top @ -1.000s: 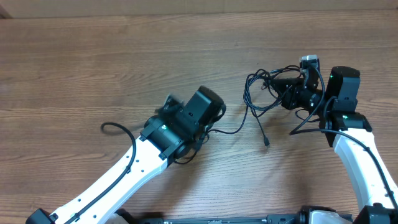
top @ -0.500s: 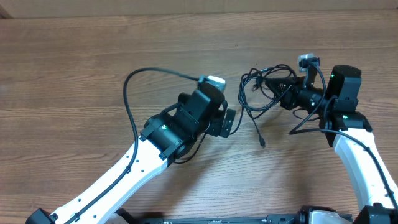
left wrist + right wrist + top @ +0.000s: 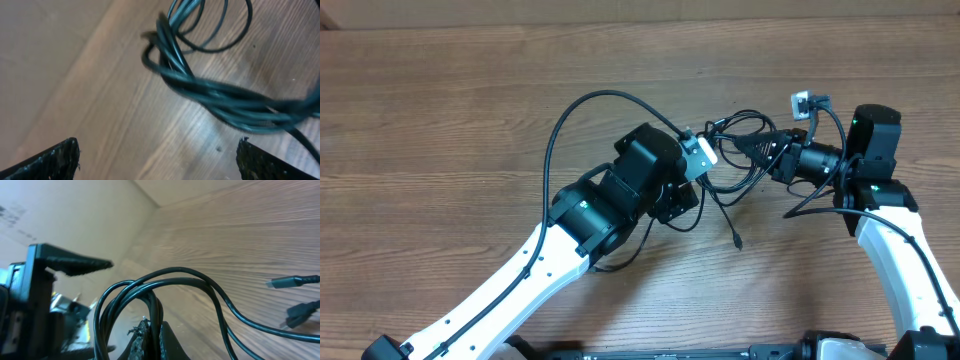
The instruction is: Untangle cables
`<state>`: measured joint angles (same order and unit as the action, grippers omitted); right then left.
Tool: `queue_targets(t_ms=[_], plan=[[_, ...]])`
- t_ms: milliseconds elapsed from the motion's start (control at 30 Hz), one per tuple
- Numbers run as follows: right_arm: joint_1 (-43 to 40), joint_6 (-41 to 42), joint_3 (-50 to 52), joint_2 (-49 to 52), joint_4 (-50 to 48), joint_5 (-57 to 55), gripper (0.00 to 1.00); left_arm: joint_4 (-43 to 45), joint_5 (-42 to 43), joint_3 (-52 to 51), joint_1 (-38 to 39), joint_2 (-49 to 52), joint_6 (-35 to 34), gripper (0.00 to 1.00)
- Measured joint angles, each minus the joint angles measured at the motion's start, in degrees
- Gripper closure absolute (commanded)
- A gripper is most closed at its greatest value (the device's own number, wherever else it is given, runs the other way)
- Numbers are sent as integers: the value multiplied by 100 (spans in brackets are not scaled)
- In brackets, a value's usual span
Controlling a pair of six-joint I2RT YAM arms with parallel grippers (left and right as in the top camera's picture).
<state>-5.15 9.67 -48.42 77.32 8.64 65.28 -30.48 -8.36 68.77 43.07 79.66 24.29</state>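
The cables (image 3: 740,142) are a bundle of thin black cords held above the wooden table, right of centre. One loose strand trails down to a small plug (image 3: 735,241). My right gripper (image 3: 778,150) is shut on the bundle; in its wrist view the cords (image 3: 150,282) loop up from between the closed fingertips (image 3: 152,337). Two plug ends (image 3: 292,282) hang above the wood beyond. My left gripper (image 3: 698,182) stands open just left of the bundle. In the left wrist view the cables (image 3: 200,85) lie ahead of the wide-apart fingertips (image 3: 57,160), with nothing between them.
The left arm's own thick black wire (image 3: 582,105) arcs high over the table (image 3: 440,120) to its wrist camera (image 3: 698,155). The right arm (image 3: 880,220) comes in from the lower right, carrying its own wire (image 3: 812,200).
My left arm has swung up and right, bringing its open gripper to the bundle. The right gripper, still shut on the cables, has shifted slightly left and the loose plug end has drifted left.
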Motion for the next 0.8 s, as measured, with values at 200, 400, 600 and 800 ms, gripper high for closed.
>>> queue_targets(t_ms=[200, 400, 600, 800], plan=[[-11, 66, 0, 0, 90, 326, 96, 461, 52, 0, -2, 0, 588, 0], [-11, 63, 0, 0, 109, 417, 96, 505, 542, 0, -11, 0, 1259, 9], [-11, 63, 0, 0, 109, 413, 96, 505, 758, 0, -11, 0, 1303, 10], [-11, 63, 0, 0, 114, 361, 96, 483, 859, 0, -11, 0, 511, 0]])
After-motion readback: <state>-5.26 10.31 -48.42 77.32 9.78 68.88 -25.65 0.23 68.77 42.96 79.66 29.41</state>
